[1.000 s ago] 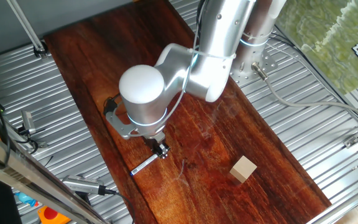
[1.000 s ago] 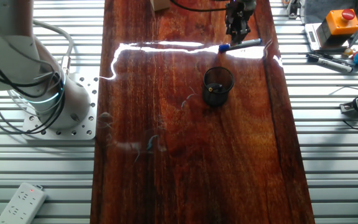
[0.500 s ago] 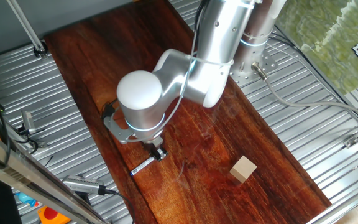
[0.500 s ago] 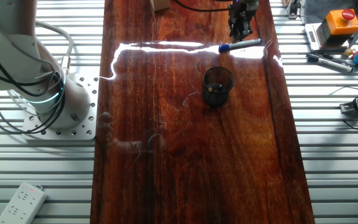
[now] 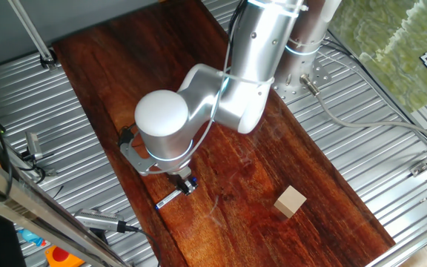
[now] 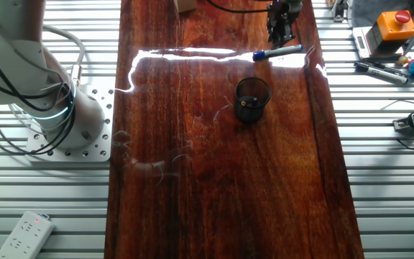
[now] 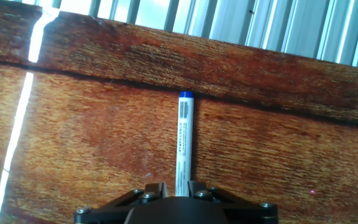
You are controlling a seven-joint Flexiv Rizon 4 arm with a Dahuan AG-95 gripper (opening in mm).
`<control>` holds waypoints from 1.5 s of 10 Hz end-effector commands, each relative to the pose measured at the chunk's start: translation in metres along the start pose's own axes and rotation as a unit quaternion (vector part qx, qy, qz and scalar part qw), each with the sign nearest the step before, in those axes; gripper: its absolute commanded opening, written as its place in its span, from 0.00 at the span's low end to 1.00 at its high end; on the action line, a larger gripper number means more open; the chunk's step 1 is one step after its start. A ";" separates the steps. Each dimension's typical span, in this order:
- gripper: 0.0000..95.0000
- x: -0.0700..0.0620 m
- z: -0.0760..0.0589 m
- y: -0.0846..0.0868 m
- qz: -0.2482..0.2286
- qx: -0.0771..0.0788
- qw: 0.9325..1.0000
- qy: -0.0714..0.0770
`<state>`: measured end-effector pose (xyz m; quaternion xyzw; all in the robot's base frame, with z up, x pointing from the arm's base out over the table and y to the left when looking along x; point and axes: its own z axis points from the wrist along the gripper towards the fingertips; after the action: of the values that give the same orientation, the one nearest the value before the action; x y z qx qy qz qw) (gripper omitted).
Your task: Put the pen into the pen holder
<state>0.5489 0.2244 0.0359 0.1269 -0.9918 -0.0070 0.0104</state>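
Note:
The pen point(image 7: 183, 143) lies flat on the wooden table, white barrel with its blue end point(image 7: 186, 95) pointing away from the hand. My gripper point(image 7: 178, 186) is open and straddles the pen's near end, with a gap showing beside the barrel. In one fixed view the gripper point(image 5: 186, 183) is low over the pen point(image 5: 170, 199) near the table's side edge. In the other fixed view the pen point(image 6: 277, 52) lies just beyond the black pen holder point(image 6: 252, 98), which stands upright with a small item inside, and the gripper point(image 6: 280, 18) is over the pen. The arm hides the pen holder in the first fixed view.
A tan wooden cube point(image 5: 290, 201) sits on the table away from the pen, and shows at the far edge in the other fixed view point(image 6: 186, 6). Tools and an orange button box point(image 6: 390, 25) lie on the metal bench beside the table. The robot base point(image 6: 70, 122) stands to the left.
The gripper has shifted a little toward the pen and the table's side edge. The pen and pen holder have not moved.

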 end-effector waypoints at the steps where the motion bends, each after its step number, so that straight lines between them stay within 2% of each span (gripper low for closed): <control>1: 0.20 -0.001 0.000 -0.002 -0.002 0.000 1.000 0.002; 2: 0.40 -0.004 0.002 -0.004 -0.004 0.000 1.000 0.001; 5: 0.40 -0.007 0.004 -0.004 -0.003 0.000 1.000 0.001; 6: 0.20 -0.007 0.006 -0.004 -0.003 0.001 1.000 -0.001; 9: 0.20 -0.007 0.012 -0.004 -0.004 0.001 1.000 -0.002; 15: 0.20 -0.007 0.011 -0.006 -0.003 0.002 1.000 -0.002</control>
<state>0.5569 0.2204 0.0249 0.1298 -0.9915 -0.0048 0.0078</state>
